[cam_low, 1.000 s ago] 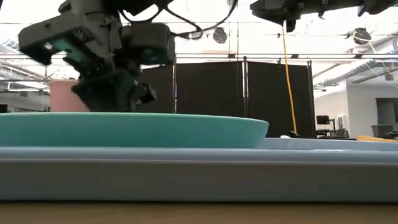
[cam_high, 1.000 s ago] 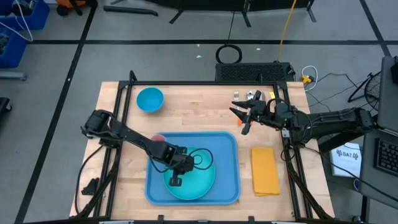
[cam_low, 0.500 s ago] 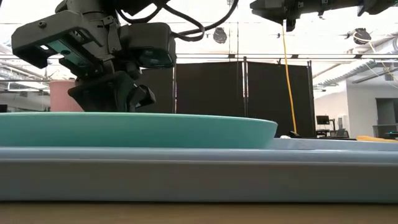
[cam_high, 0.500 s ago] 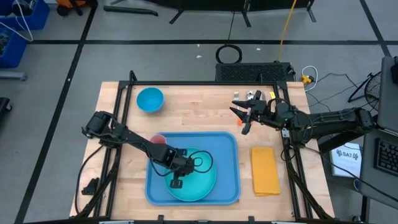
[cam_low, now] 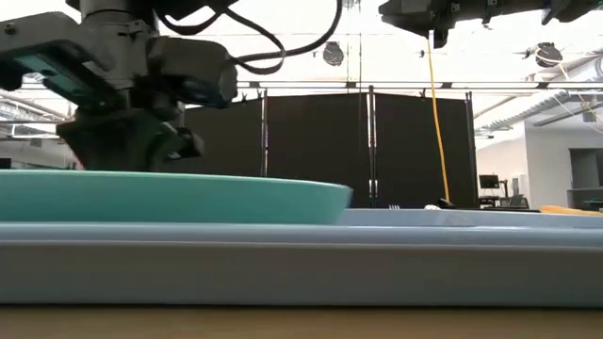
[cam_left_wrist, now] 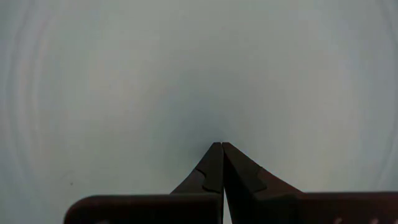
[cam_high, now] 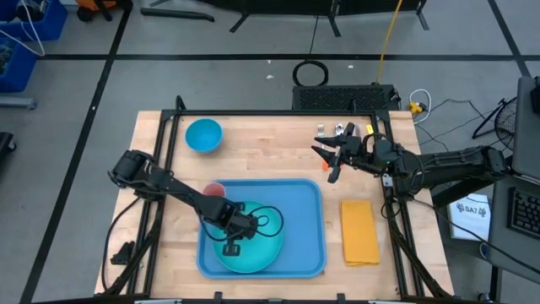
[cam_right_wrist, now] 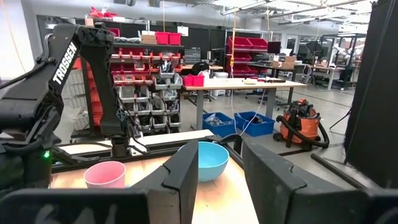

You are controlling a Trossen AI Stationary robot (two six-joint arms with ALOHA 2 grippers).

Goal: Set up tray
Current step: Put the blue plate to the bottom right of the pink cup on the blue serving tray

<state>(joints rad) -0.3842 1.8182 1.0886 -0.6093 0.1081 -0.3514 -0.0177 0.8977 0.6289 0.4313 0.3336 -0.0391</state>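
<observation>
High view: tray [cam_high: 310, 221] on wooden table [cam_high: 261, 156].

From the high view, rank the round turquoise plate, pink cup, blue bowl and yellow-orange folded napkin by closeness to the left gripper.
1. Round turquoise plate: directly under the shut left gripper, on the blue tray.
2. Pink cup: in the tray's far left corner.
3. Blue bowl and yellow-orange folded napkin, far left corner and right of the tray: too close to call.
</observation>
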